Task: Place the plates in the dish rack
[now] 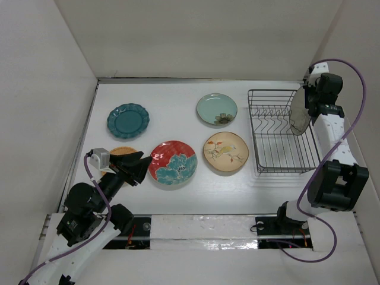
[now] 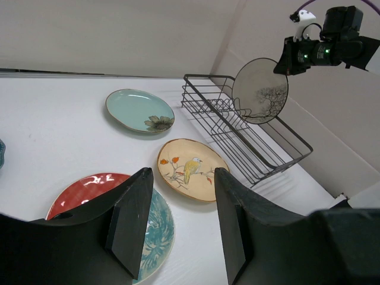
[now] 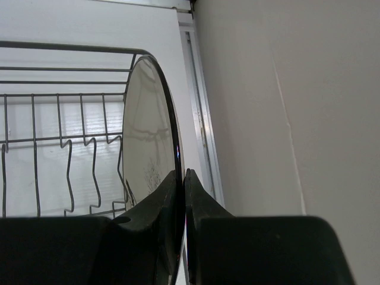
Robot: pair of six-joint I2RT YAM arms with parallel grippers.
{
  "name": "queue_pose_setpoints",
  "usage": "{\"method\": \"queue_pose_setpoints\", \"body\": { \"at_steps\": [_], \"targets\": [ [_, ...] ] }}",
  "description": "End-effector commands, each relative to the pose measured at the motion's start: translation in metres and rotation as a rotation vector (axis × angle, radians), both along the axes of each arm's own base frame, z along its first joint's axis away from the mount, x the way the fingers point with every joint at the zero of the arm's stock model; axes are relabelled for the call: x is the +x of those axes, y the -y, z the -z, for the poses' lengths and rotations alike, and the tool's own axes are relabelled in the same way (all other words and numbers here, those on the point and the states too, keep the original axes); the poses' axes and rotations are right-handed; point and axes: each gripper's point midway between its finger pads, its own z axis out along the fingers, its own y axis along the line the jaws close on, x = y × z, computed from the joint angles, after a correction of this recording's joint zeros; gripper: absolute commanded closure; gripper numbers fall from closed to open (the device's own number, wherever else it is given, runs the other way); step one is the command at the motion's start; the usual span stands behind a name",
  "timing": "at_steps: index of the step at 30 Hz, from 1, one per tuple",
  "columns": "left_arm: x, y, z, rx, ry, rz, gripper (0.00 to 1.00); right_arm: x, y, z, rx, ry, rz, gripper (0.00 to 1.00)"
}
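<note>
My right gripper (image 1: 309, 107) is shut on the rim of the dark-rimmed cream plate (image 1: 299, 114), holding it upright on edge over the right end of the dish rack (image 1: 279, 132); the plate also shows in the right wrist view (image 3: 148, 136) and the left wrist view (image 2: 260, 90). On the table lie the scalloped teal plate (image 1: 127, 120), the pale mint plate (image 1: 217, 109), the red plate with teal flower (image 1: 173, 162) and the tan floral plate (image 1: 225, 152). The orange plate (image 1: 122, 151) peeks out behind my left gripper (image 1: 141, 166), which is open and empty beside the red plate (image 2: 89, 190).
White walls enclose the table on three sides; the right wall stands close beside the rack (image 3: 59, 148) and the held plate. The rack's prongs hold no other plate. A metal rail runs along the near edge (image 1: 208, 222).
</note>
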Motion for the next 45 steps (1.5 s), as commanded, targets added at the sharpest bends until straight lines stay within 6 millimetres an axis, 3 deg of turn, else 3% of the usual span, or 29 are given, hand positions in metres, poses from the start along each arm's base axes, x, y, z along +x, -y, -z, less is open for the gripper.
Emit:
{"method": "queue_pose_setpoints", "body": {
  "at_steps": [1, 4, 6, 7, 8, 12, 14, 17, 21, 22, 25, 26, 29, 30, 32, 33, 34, 37, 38, 40, 41, 43, 45],
  "targets": [
    [0.002, 0.002, -0.005, -0.016, 0.008, 0.000, 0.58, 0.019, 0.000, -0.037, -0.023, 0.177, 0.001, 1.00],
    [0.002, 0.003, -0.005, -0.014, 0.006, 0.002, 0.58, 0.020, -0.001, -0.020, 0.009, 0.169, 0.015, 0.98],
    [0.003, 0.003, -0.005, -0.013, 0.005, 0.002, 0.58, 0.022, -0.001, -0.010, 0.050, 0.172, 0.035, 0.90],
    [0.003, 0.003, -0.005, -0.013, 0.005, 0.002, 0.58, 0.021, 0.003, -0.008, 0.066, 0.178, 0.054, 0.82],
    [0.003, 0.003, -0.004, -0.012, 0.004, 0.002, 0.58, 0.022, 0.001, -0.008, 0.087, 0.191, 0.058, 0.65],
    [0.003, 0.004, -0.003, -0.008, -0.001, 0.003, 0.58, 0.026, 0.002, -0.015, 0.182, 0.254, 0.102, 0.42],
    [0.004, 0.004, -0.002, -0.006, -0.003, 0.003, 0.58, 0.026, 0.004, -0.028, 0.205, 0.291, 0.130, 0.32],
    [0.005, 0.005, -0.001, -0.003, -0.010, 0.002, 0.58, 0.022, 0.004, -0.057, 0.246, 0.381, 0.165, 0.27],
    [0.007, 0.006, 0.000, 0.002, -0.014, -0.001, 0.57, 0.015, -0.028, -0.094, 0.312, 0.483, 0.140, 0.28],
    [0.007, 0.006, 0.001, 0.004, -0.018, 0.000, 0.58, 0.014, -0.040, -0.100, 0.327, 0.496, 0.120, 0.33],
    [0.010, 0.008, 0.004, 0.017, -0.030, -0.002, 0.60, 0.014, -0.110, -0.107, 0.432, 0.487, -0.051, 0.88],
    [0.011, 0.008, 0.005, 0.021, -0.033, -0.003, 0.64, 0.014, -0.151, -0.106, 0.478, 0.464, -0.144, 1.00],
    [0.015, 0.010, 0.009, 0.036, -0.050, -0.008, 0.85, 0.013, -0.230, -0.071, 0.568, 0.324, -0.328, 1.00],
    [0.016, 0.011, 0.010, 0.040, -0.055, -0.011, 0.95, 0.005, -0.276, -0.062, 0.599, 0.267, -0.437, 1.00],
    [0.019, 0.013, 0.015, 0.055, -0.074, -0.013, 1.00, -0.003, -0.328, -0.033, 0.634, 0.161, -0.577, 1.00],
    [0.020, 0.014, 0.016, 0.059, -0.078, -0.011, 1.00, -0.020, -0.370, -0.021, 0.664, 0.089, -0.708, 1.00],
    [0.021, 0.015, 0.017, 0.065, -0.082, -0.010, 1.00, -0.022, -0.392, 0.001, 0.677, 0.016, -0.756, 1.00],
    [0.023, 0.017, 0.020, 0.073, -0.090, -0.009, 1.00, -0.052, -0.452, 0.035, 0.736, -0.163, -0.946, 0.92],
    [0.024, 0.018, 0.021, 0.077, -0.094, -0.009, 1.00, -0.052, -0.467, 0.059, 0.742, -0.238, -0.971, 0.79],
    [0.025, 0.019, 0.022, 0.083, -0.102, -0.009, 0.97, -0.069, -0.495, 0.082, 0.735, -0.345, -1.053, 0.62],
    [0.026, 0.019, 0.023, 0.086, -0.103, -0.010, 0.95, -0.069, -0.505, 0.101, 0.717, -0.402, -1.058, 0.45],
    [0.028, 0.020, 0.025, 0.093, -0.112, -0.013, 0.91, -0.072, -0.517, 0.120, 0.682, -0.454, -1.077, 0.32],
    [0.029, 0.021, 0.027, 0.097, -0.120, -0.015, 0.90, -0.072, -0.530, 0.137, 0.683, -0.516, -1.107, 0.28]
  ]
}}
